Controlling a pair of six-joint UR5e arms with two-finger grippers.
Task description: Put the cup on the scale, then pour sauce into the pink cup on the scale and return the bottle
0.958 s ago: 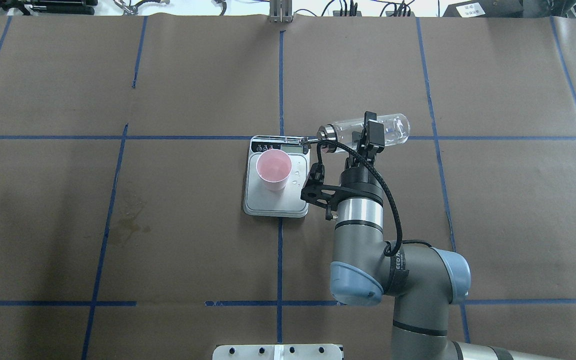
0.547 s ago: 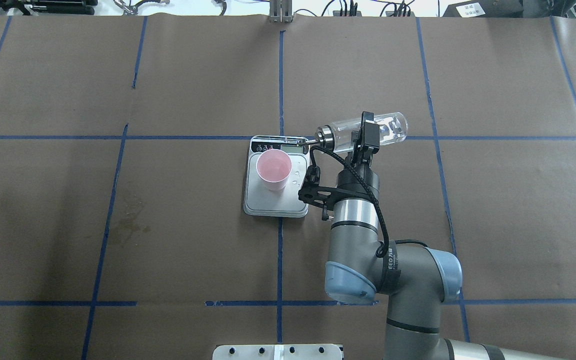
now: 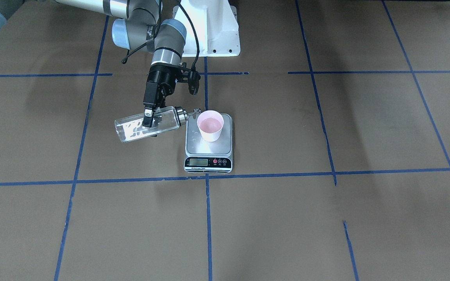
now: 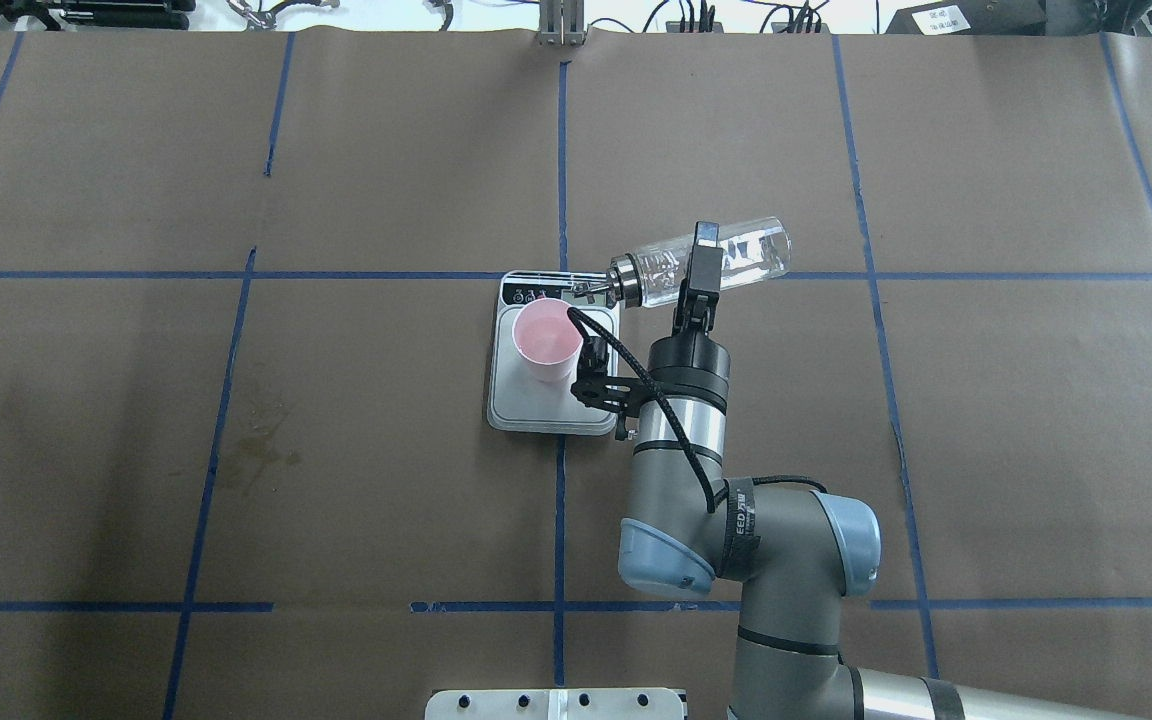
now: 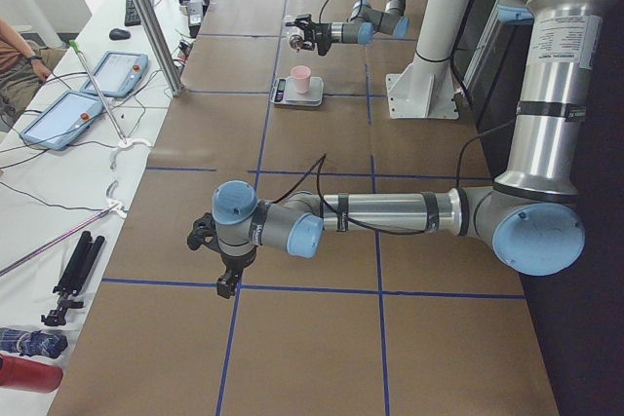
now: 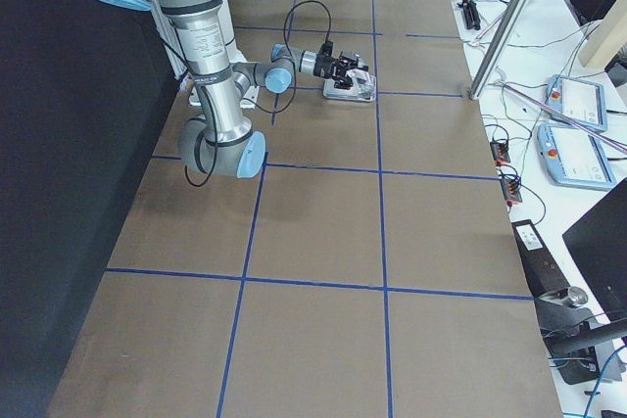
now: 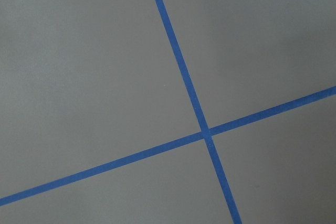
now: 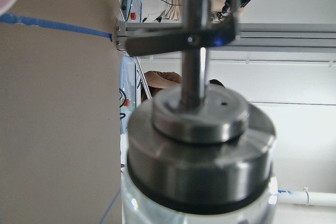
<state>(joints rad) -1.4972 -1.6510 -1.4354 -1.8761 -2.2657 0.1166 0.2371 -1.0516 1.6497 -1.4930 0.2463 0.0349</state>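
Both jaws of the right gripper (image 4: 698, 266) are closed across the middle of the bottle (image 4: 751, 250), which it holds on its side, close to level, with the base pointing away from the scale and the silver cap (image 4: 626, 281) turned toward it. From the cap the thin spout (image 4: 586, 288) reaches out over the scale's black front panel and ends just beside the rim of the cup (image 4: 547, 335) — from the front-facing camera its tip sits right at that rim, though whether it is over the opening or just short of it cannot be told. No stream of sauce can be made out in any view. The right wrist camera looks along the bottle at the cap and spout, with a sliver of pink rim in its top left corner. The cup stands upright on the scale (image 4: 536, 408), toward the panel end of the steel platform and well inside its edges. The scale rests on the table (image 4: 386, 480), covered in brown paper and marked off with blue tape (image 7: 205, 129), right beside a crossing of two tape lines. The left gripper (image 5: 226, 282) hangs low over the paper far along the table, well apart from the scale — it shows only in the side view, so I cannot tell how its fingers are set.
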